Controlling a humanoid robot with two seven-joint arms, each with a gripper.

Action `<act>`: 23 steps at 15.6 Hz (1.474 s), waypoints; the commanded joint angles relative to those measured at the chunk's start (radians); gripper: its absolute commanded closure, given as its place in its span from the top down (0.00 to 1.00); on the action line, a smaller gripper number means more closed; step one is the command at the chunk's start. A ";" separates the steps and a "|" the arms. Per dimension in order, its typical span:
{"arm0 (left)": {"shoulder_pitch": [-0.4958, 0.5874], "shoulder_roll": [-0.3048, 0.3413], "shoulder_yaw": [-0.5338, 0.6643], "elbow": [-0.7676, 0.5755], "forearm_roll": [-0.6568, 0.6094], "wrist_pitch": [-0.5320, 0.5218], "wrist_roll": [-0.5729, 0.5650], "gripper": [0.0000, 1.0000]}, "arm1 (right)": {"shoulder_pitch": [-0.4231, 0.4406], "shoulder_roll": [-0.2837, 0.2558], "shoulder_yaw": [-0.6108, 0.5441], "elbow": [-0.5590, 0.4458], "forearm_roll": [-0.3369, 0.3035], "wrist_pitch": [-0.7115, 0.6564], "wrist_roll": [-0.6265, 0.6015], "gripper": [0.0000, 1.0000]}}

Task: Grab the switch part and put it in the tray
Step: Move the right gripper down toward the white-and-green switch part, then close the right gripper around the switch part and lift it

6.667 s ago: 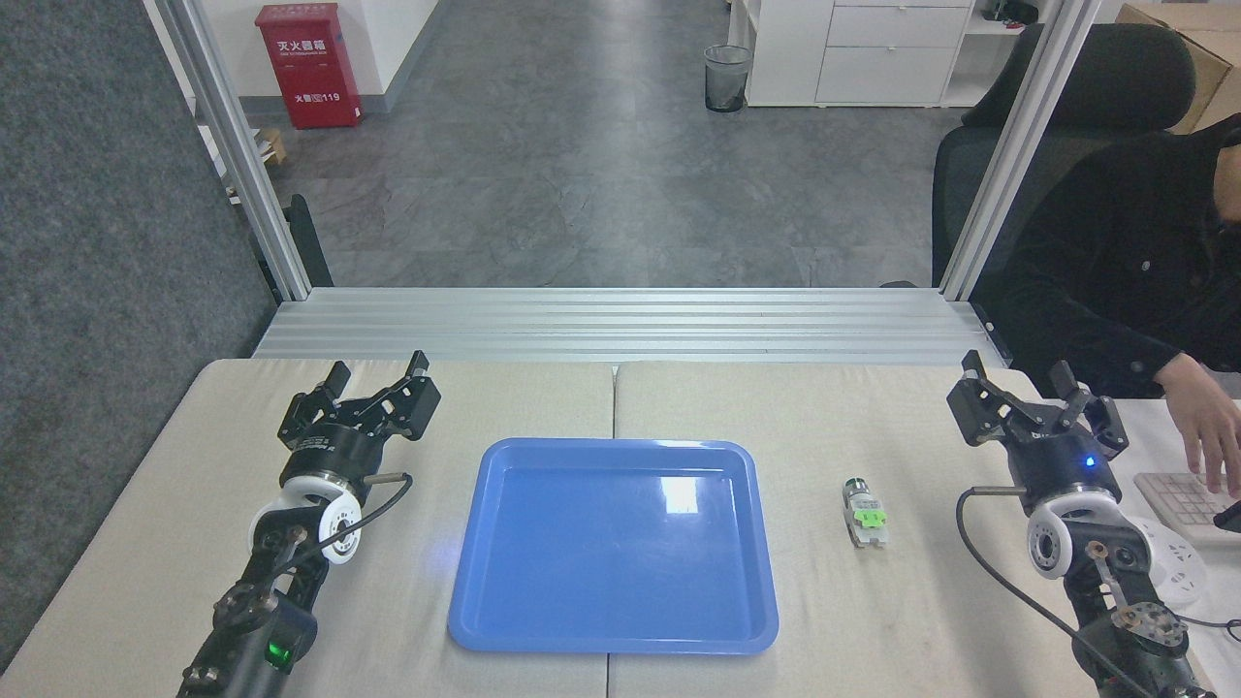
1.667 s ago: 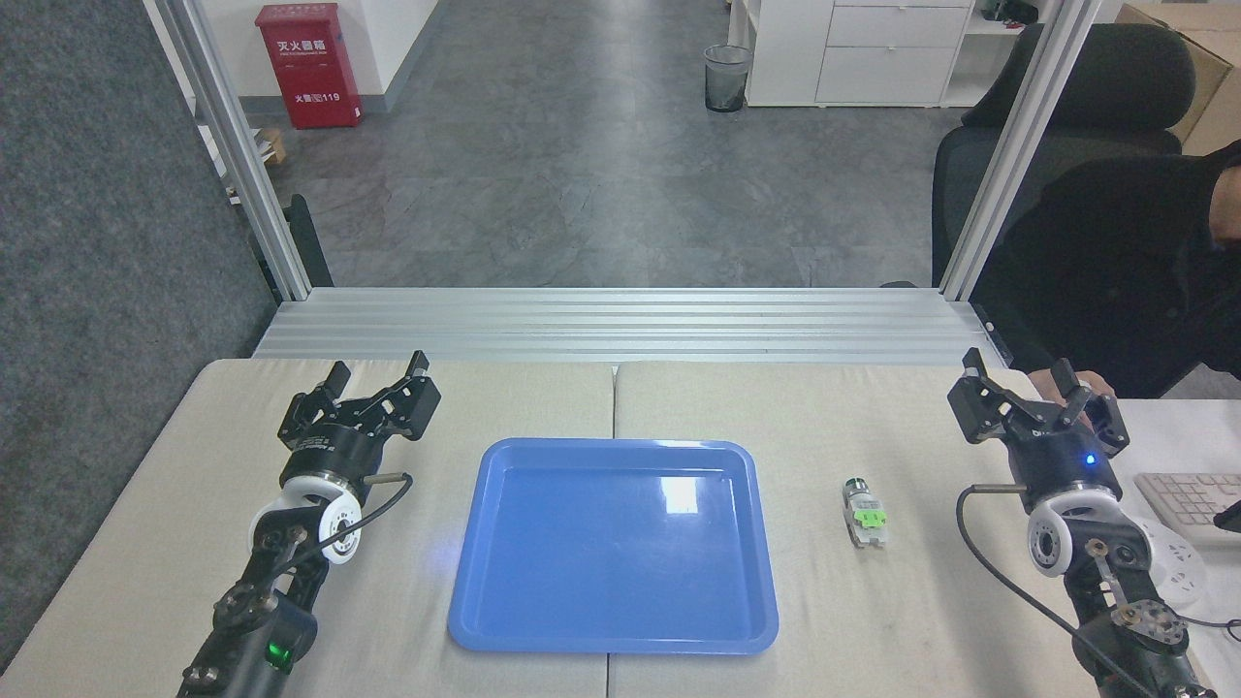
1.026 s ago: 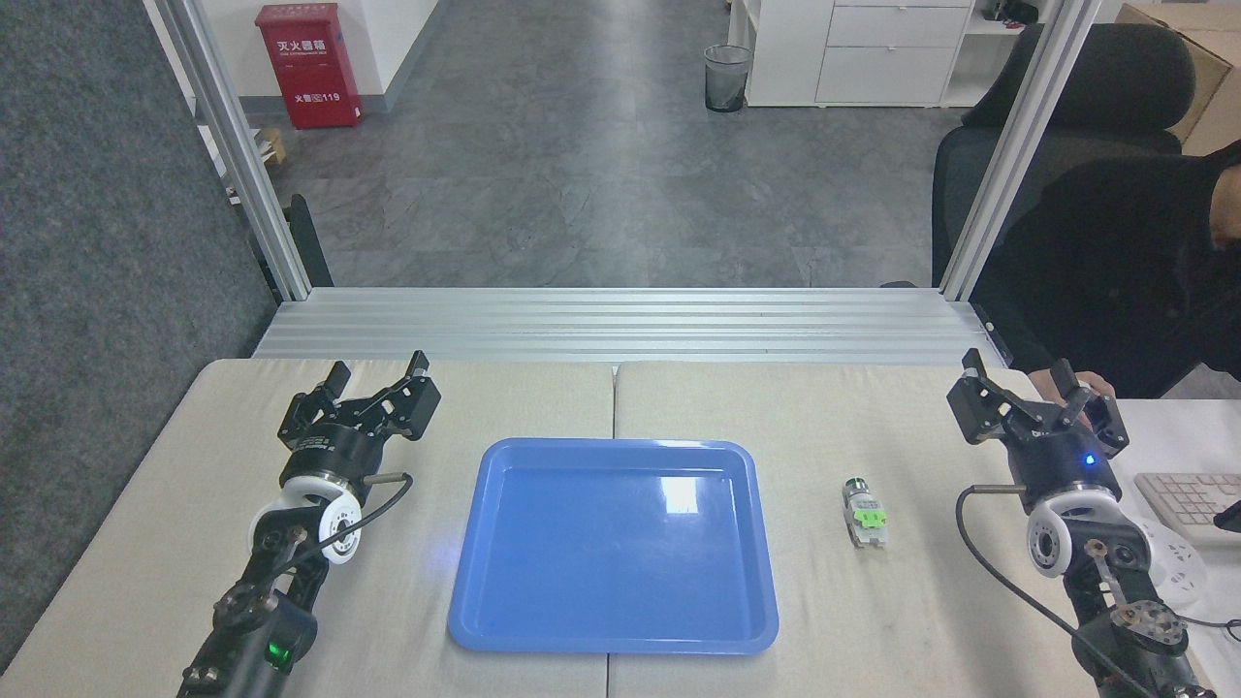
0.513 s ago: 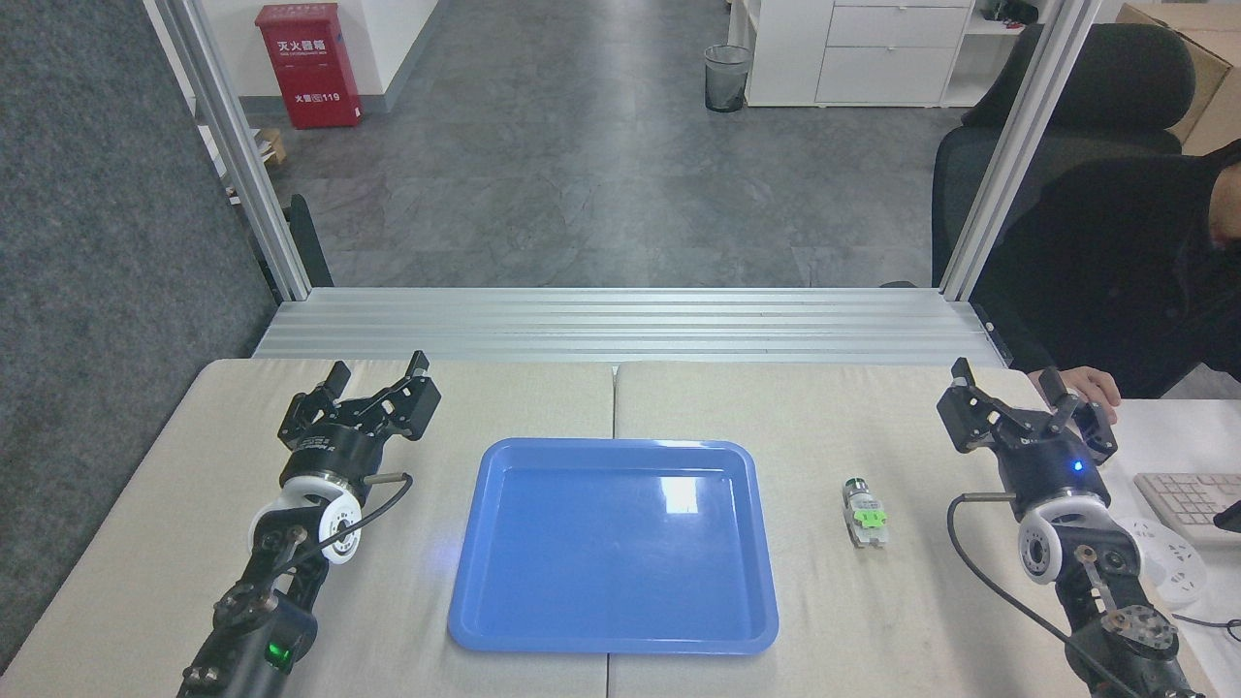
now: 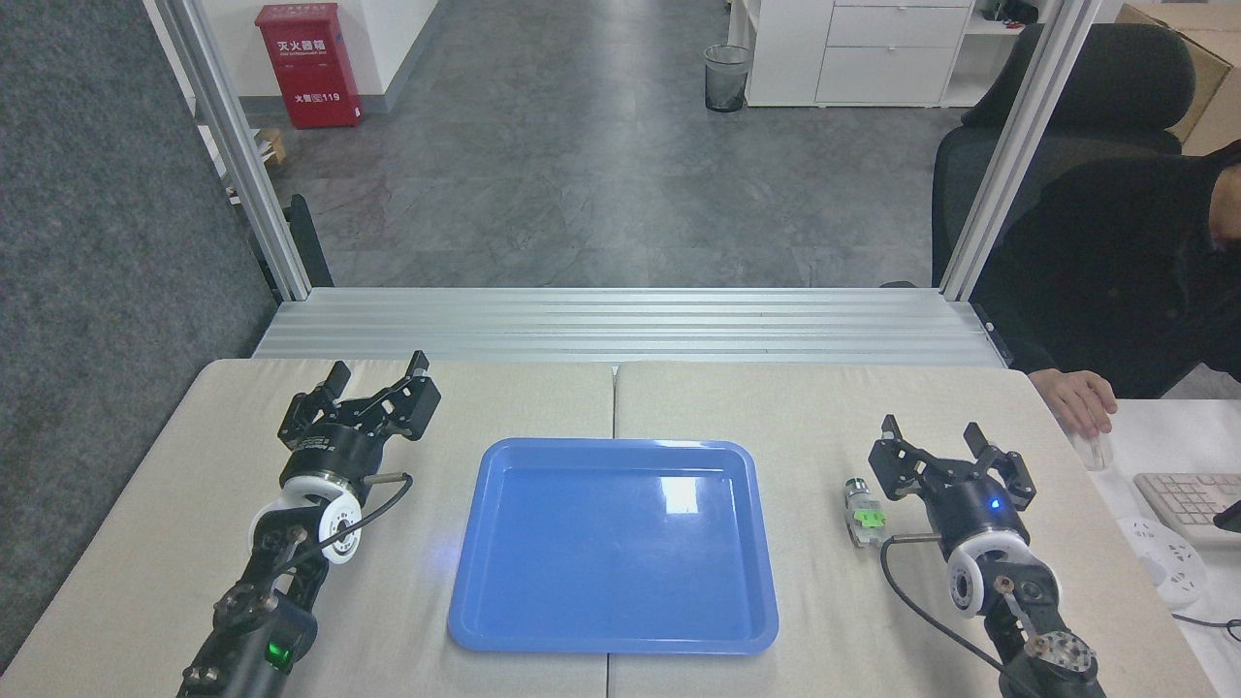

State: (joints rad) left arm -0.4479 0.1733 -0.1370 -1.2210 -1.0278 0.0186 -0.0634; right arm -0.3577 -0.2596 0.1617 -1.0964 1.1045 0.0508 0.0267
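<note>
The switch part [image 5: 861, 510], a small whitish-grey block with a green clip and a dark round end, lies on the beige table right of the tray. The blue tray [image 5: 613, 544] sits flat in the middle of the table with nothing in it. My right gripper [image 5: 931, 433] stands open just right of the switch part, its left finger close beside the part's dark end, nothing between the fingers. My left gripper [image 5: 378, 371] is open at the far left of the tray, holding nothing.
A person in black sits at the right, a hand [image 5: 1078, 399] resting on the white desk by a keyboard [image 5: 1185, 499]. Aluminium frame posts [image 5: 1008, 155] and a ribbed metal ledge [image 5: 620, 325] bound the table's far side.
My right arm has swung left and toward me, bringing its open gripper next to the switch part. The person's hand has moved left onto a clear plastic object. The left arm has stayed still.
</note>
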 commanded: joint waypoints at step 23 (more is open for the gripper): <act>0.000 0.000 0.001 0.000 0.000 0.000 0.001 1.00 | -0.056 0.213 0.211 -0.131 0.074 0.187 0.065 0.00</act>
State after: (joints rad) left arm -0.4479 0.1733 -0.1366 -1.2210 -1.0278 0.0186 -0.0635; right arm -0.3644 -0.1643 0.3063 -1.0578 1.1699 0.2255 0.0869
